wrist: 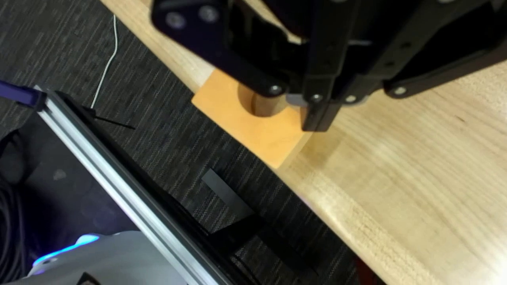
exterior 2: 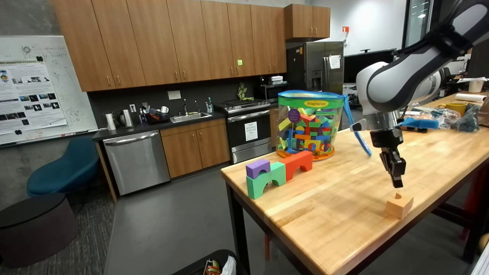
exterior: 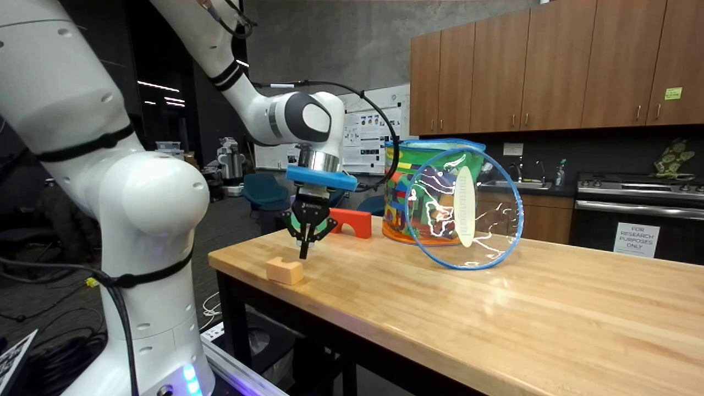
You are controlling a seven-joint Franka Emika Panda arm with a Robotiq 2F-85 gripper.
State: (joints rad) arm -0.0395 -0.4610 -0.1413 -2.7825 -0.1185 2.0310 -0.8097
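gripper [wrist: 318,123], pressed together, is hanging by the orange block [wrist: 253,130], mid wrist view; spreading before lowering is looking wise.

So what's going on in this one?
A white robot arm holds its black gripper shut and empty above a wooden table, close to but apart from a pale orange notched block near the edge. Farther off, a purple arched block sits on a green arched block, beside a red arched block.
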